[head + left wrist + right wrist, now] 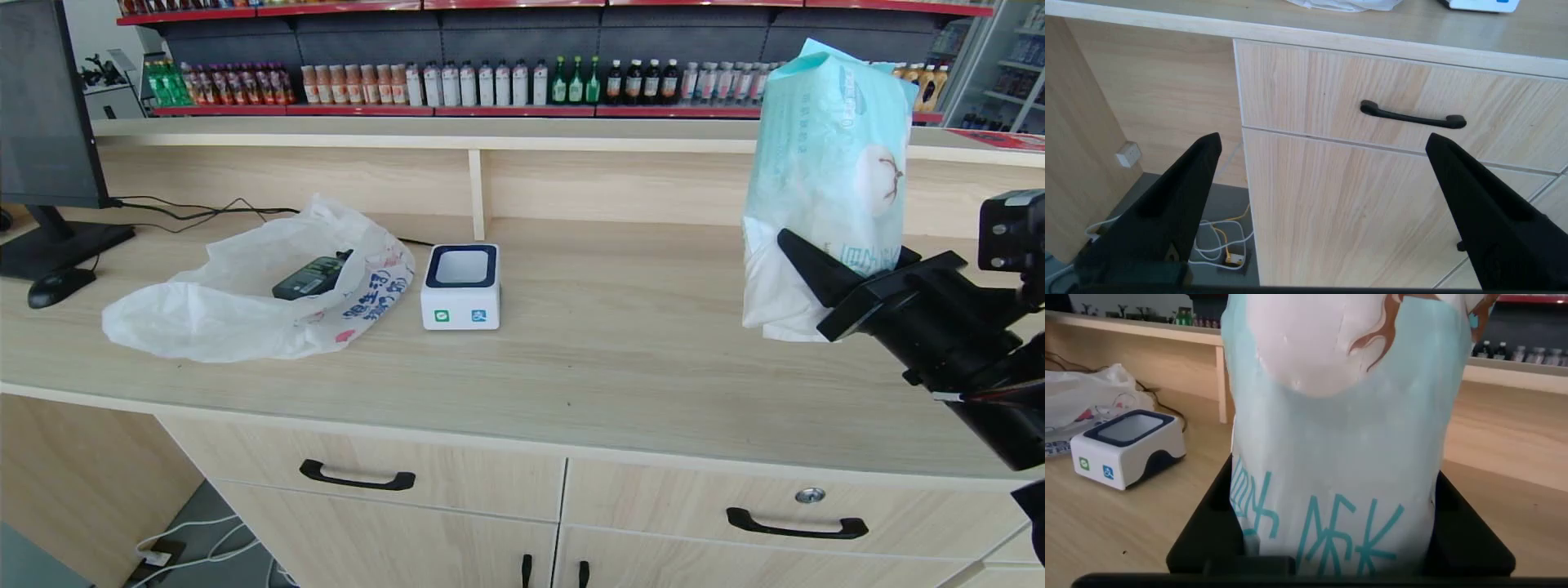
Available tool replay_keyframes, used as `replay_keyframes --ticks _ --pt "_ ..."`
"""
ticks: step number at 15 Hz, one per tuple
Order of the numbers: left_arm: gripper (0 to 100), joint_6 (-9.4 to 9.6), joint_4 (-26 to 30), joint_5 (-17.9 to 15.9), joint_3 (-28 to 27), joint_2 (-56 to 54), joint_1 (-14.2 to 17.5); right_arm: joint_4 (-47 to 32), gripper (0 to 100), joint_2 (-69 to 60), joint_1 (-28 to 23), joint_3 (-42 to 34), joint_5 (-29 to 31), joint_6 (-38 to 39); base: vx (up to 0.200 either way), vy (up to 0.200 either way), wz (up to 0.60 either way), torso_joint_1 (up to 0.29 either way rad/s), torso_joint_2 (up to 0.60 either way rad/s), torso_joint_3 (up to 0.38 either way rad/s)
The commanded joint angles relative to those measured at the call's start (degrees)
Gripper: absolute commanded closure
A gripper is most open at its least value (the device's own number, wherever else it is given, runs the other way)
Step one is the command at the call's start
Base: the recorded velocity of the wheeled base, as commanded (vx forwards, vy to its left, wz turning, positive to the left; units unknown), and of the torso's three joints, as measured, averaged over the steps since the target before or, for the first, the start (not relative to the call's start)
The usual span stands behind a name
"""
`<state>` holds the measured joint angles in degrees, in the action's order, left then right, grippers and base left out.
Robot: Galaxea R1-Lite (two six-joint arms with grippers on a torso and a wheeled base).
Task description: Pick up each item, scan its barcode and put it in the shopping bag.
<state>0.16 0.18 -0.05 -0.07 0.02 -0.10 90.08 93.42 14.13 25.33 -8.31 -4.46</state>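
The right gripper (841,269) pinched a pale blue tissue pack (824,163) upright above the counter's (620,359) right end, with the scanner (461,286) mid-counter, the shopping bag (245,302) toward the left end, and the left gripper (1323,143) spread before the drawers (1372,82).

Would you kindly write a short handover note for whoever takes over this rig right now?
Right gripper: shut on the pale teal pack, held upright above the counter on its right side.
Left gripper: jaws open, empty, low in front of the drawers.
Things: the scanner stands mid-counter; the shopping bag lies left of it, with a dark item at its mouth, in or on it I cannot tell.
Done: pack lifted.
Left: scan the pack, then bag it.
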Motion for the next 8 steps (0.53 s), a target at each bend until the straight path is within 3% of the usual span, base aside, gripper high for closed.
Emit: replay_keyframes --ticks 1,4,8 --pt "0 0.02 0.0 0.0 0.0 0.0 0.0 -0.1 100 -0.5 0.0 0.2 0.0 0.0 0.000 0.000 0.00 0.000 0.00 0.000" --pt "0 0.02 0.0 0.0 0.0 0.0 0.0 -0.1 100 -0.6 1.8 1.0 0.1 -0.1 0.000 0.000 0.00 0.000 0.00 0.000" --pt "0 -0.16 0.0 0.0 0.0 0.0 0.0 -0.1 100 -1.2 3.5 1.2 1.2 -0.3 0.000 0.200 0.00 0.006 0.00 0.004"
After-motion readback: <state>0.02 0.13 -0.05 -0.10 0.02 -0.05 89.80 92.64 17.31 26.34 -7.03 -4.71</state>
